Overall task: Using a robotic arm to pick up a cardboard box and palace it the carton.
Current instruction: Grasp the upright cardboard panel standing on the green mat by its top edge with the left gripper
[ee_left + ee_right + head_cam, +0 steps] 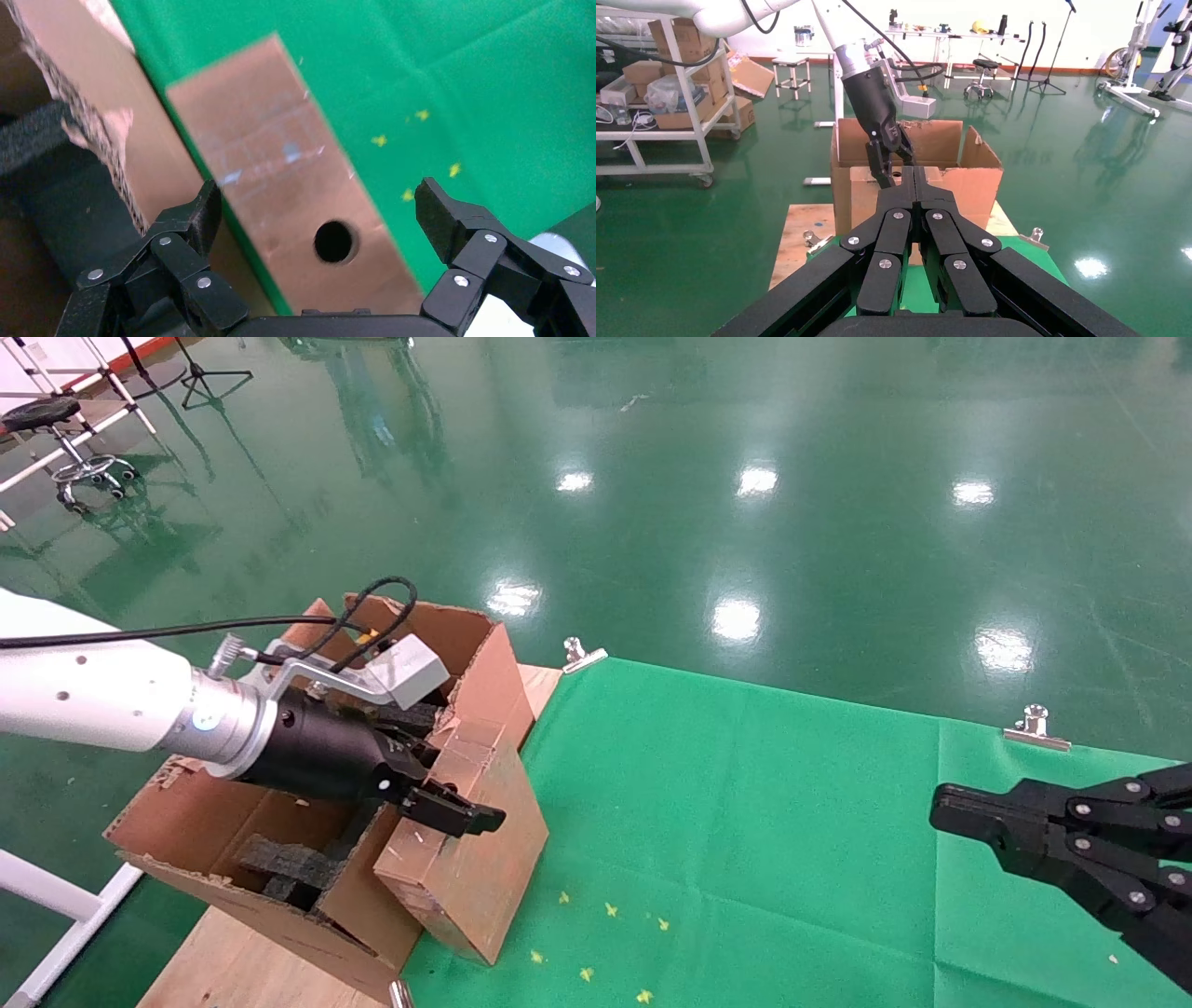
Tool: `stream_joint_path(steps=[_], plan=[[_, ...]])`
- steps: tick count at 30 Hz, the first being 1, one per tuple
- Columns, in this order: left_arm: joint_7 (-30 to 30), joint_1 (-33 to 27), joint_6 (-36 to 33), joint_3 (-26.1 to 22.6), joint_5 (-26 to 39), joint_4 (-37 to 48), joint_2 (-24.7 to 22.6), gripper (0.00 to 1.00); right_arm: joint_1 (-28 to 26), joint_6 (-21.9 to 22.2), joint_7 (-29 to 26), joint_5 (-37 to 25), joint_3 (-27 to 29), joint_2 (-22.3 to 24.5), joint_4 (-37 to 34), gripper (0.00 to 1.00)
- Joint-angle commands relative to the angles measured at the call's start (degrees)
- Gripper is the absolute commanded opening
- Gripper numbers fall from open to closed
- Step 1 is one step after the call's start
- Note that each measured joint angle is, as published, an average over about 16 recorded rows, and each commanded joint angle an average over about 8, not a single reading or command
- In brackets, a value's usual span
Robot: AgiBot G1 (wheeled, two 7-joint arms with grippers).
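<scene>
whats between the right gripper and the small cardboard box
In the head view, only bare green cloth with a few yellow specks lies between the shut black right gripper and the small reddish-brown taped cardboard box.

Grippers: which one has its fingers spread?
The left gripper, spread over the cardboard box beside the carton. The right gripper is closed.

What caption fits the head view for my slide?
Left gripper at the cardboard box beside the carton; right gripper idle over green cloth.
</scene>
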State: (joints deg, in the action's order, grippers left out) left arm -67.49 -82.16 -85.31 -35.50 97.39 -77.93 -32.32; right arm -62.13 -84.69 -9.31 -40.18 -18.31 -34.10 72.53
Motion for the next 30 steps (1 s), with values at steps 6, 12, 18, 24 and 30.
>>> stream_joint_path(steps=[6,12,18,24,30], plan=[[-0.32,0.18,-0.12,-0.98,1.11,0.01,-0.36,0.93,0.00,0.01,0.01,0.01,0.00,0.00,-0.01,0.51],[-0.34,0.22,-0.05,-1.16,1.32,0.00,-0.39,0.19,0.01,0.02,0.01,0.02,0.00,0.01,-0.02,1.00],[-0.33,0.20,-0.05,-1.11,1.27,0.02,-0.39,0.00,0.01,0.02,0.01,0.02,0.00,0.01,-0.02,1.00],[-0.33,0.18,-0.05,-1.02,1.17,0.04,-0.38,0.00,0.01,0.02,0.01,0.02,0.00,0.01,-0.02,1.00],[-0.32,0.15,-0.05,-0.96,1.09,0.04,-0.36,0.00,0.01,0.02,0.01,0.02,0.00,0.01,-0.02,1.00]])
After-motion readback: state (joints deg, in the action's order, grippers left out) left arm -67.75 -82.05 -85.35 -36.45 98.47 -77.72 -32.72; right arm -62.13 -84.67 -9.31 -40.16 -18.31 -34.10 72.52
